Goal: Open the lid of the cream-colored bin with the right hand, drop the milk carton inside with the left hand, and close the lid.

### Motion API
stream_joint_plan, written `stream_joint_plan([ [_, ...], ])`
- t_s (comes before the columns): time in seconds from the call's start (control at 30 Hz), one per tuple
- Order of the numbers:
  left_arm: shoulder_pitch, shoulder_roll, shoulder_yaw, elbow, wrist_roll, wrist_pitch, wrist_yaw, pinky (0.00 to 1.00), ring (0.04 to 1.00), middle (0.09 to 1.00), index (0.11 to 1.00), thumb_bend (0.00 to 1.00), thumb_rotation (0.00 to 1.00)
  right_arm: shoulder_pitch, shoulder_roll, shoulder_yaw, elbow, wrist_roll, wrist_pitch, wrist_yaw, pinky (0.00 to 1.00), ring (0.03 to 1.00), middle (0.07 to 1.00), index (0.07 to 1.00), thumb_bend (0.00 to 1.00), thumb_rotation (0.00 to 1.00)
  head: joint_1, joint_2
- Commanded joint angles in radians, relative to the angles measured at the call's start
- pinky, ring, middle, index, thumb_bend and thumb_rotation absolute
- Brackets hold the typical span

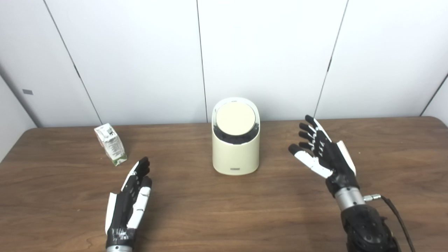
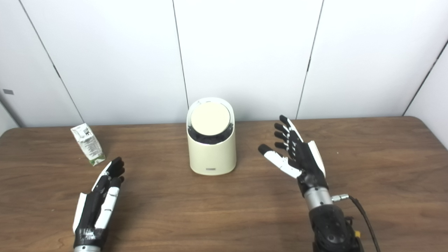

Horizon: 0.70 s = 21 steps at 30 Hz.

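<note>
Milk carton (image 1: pixel 111 143) sits over on the far left of the wooden table (image 1: pixel 224 217), tilted a bit, green along the bottom, nobody touching it. Just in front of it and slightly to its right is the left hand (image 1: pixel 128 203), held low over the table with its fingers straight and close together, holding nothing. Near the carton but not in contact as far as I can see.

Middle of the table, toward the back wall, is the cream-colored bin (image 1: pixel 236 145). Its round lid (image 1: pixel 235 118) is slanted toward the camera and looks fully closed, with a dark ring under it.

To the right of the bin is the right hand (image 1: pixel 322 152), raised off the table, fingers spread wide, palm turned toward the bin, empty. Clear gap between it and the bin.

So I'd say we're right at the start: nothing opened, nothing picked up. Next up should be the right hand moving left and up to the lid and pressing or tipping it open, while the left one waits by the carton. My guess is the lid pivots, so where it gets pushed probably matters.
</note>
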Motion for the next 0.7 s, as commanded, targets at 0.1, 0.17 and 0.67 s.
stream_joint_plan([
  [0.1,0.057,-0.026,-0.020,0.064,-0.007,-0.020,0.003,0.91,0.914,0.916,0.945,0.45,0.74,-0.097,0.010,0.034,-0.017,-0.066,0.022,-0.009,0.82,0.885,0.906,0.939,0.73,0.49,0.001,-0.009],
  [0.17,0.058,-0.024,-0.021,0.065,0.003,-0.021,0.006,0.90,0.912,0.918,0.946,0.45,0.74,-0.134,0.017,0.053,-0.012,-0.095,0.046,-0.009,0.82,0.884,0.903,0.942,0.76,0.48,0.001,-0.009],
  [0.67,0.068,-0.035,-0.024,0.050,0.007,-0.013,0.008,0.90,0.905,0.915,0.935,0.47,0.73,-0.337,0.062,0.131,0.191,-0.234,0.030,-0.063,0.75,0.861,0.885,0.933,0.83,0.31,0.009,0.004],
])
